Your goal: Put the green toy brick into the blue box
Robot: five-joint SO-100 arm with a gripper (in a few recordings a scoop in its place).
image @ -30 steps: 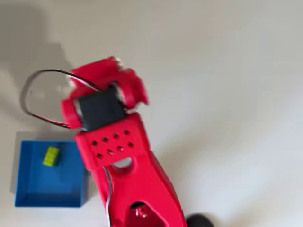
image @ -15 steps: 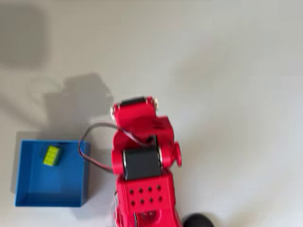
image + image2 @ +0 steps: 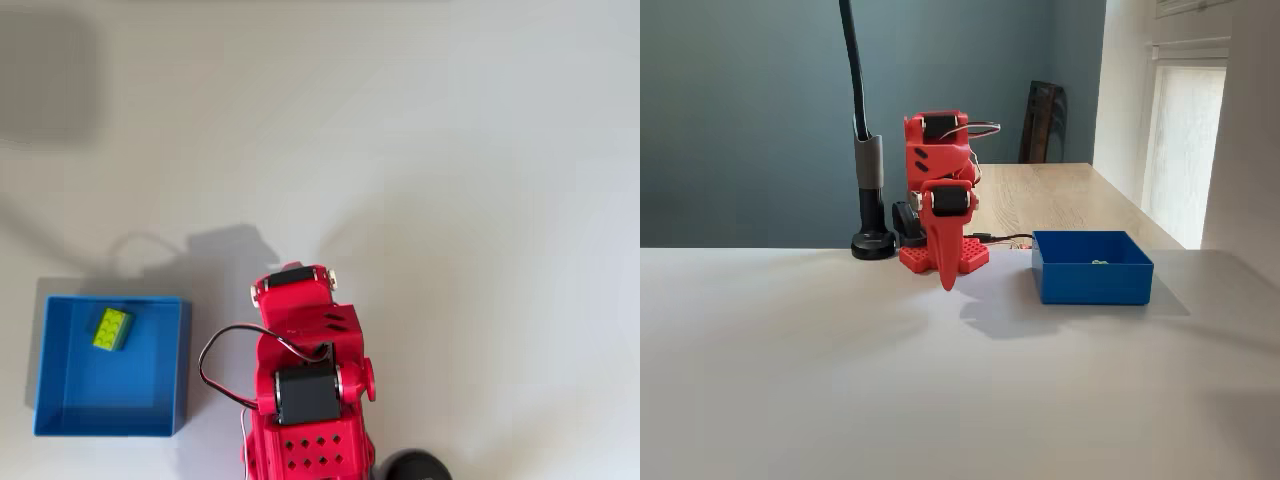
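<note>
- Tabletop — pale, matte white surface; the near part in the fixed view is bare, with soft shadows under the arm and beside the box.
- End effector — red, hanging point-down from the folded arm in the fixed view, its tip just above the tabletop. The fingers appear pressed together into one tapered wedge with nothing between them. In the overhead view it is tucked beneath the arm's upper joints.
- Arm — red plastic, folded back on itself over its base; black motor blocks show on its upper face and a thin black-and-red cable loops out to its left in the overhead view.
- Blue box — square, shallow, open-topped, resting flat on the tabletop to the right of the arm in the fixed view and to the left of it in the overhead view; apart from the arm, not touching it.
- Green toy brick — lime-green, studs up, lying on the box floor in the top-left part of the box as the overhead view shows it, slightly turned against the walls. In the fixed view just a small green speck shows over the near wall.
- Lamp stand — black post on a round black foot, behind and left of the arm.
- Wooden table — light wood, farther back, beyond the white surface.
</note>
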